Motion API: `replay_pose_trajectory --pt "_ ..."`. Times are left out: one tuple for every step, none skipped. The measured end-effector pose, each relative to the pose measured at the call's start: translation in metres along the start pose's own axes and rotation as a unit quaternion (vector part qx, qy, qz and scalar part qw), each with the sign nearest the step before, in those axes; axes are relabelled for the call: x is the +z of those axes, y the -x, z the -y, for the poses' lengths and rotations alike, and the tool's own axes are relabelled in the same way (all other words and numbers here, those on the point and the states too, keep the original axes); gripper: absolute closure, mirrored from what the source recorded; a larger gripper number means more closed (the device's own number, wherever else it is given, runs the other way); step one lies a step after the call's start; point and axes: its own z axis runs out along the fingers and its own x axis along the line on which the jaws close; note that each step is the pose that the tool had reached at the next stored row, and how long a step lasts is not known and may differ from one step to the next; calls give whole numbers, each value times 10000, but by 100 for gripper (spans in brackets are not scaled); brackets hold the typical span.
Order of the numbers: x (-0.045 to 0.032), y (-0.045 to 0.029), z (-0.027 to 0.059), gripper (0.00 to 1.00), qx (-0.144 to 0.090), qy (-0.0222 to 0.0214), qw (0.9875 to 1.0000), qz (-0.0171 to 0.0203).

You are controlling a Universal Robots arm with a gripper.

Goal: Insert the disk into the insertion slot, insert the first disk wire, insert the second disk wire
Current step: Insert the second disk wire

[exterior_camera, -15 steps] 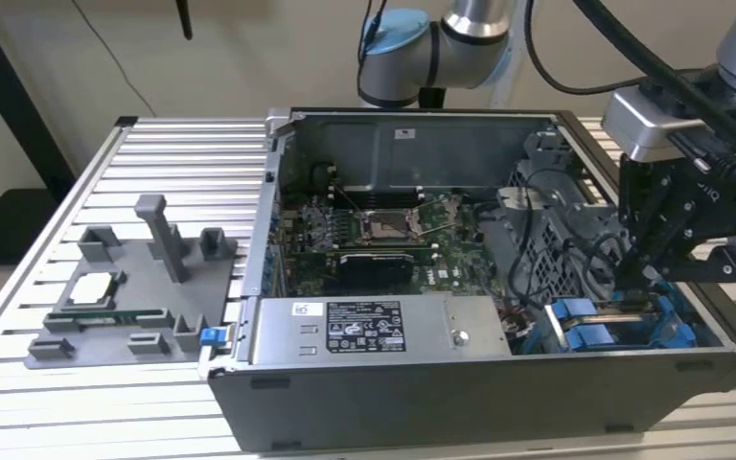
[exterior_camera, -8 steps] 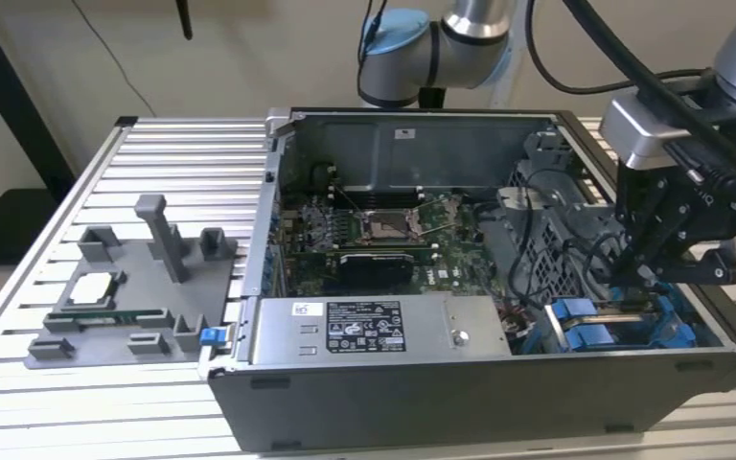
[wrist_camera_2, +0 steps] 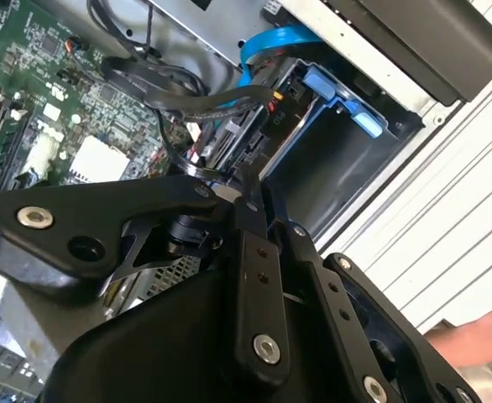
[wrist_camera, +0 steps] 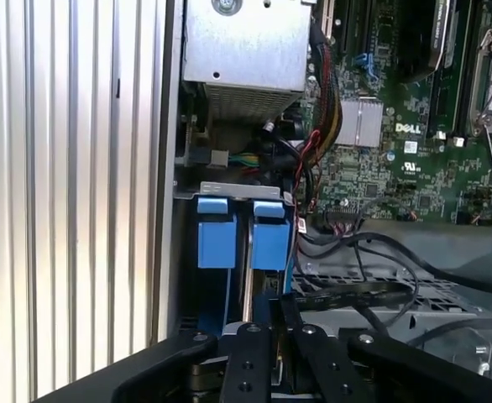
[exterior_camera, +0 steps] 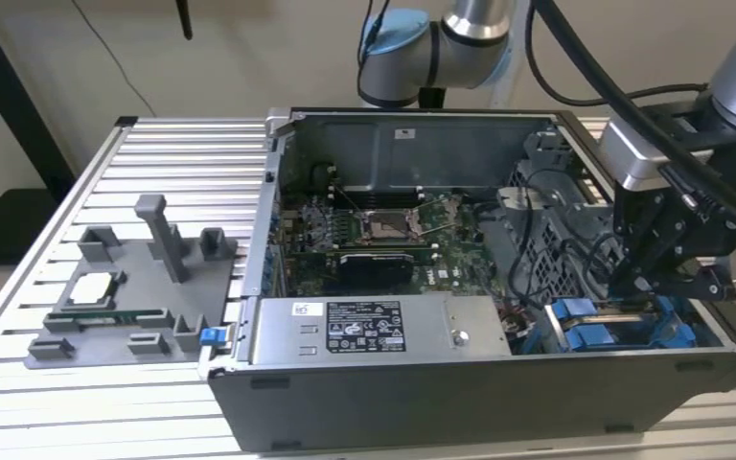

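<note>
clearly two blue carriers [wrist_camera: 233,235] below gripper [wrist_camera: 271,336].

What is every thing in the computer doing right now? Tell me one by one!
Computer case: side off, insides showing.
Disk: standing in the slot, blue front showing.
Other blue carrier: in the slot beside the disk.
Insertion slot: holding both blue carriers.
Hand: hanging low over the slot.
Black wires: loose, draped over the metal cage.
Power box: sitting in the case, label up.
</note>
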Motion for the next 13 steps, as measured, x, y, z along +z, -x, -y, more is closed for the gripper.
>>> replay_pose_trajectory --pt "8 -1 3 100 -2 -8 10000 0" --pt "15 -2 10 100 -3 -15 10000 -1" --pt "23 -3 20 100 -6 -20 10000 0" --pt "32 -4 30 100 -8 -26 10000 -1" --pt "38 -5 41 100 -10 -30 10000 -2" --pt "46 -7 54 100 -11 -34 10000 -2" --pt "49 -7 60 100 -12 -35 10000 -2" --pt "49 -7 60 100 -11 -35 10000 -2" --pt "49 -7 60 100 -10 -35 10000 -2" --pt "50 -7 60 100 -9 -35 10000 -2" --pt "50 -7 60 100 -9 -35 10000 -2" --pt "50 -7 60 100 -8 -36 10000 -2" --pt "50 -7 61 100 -8 -35 10000 -2"
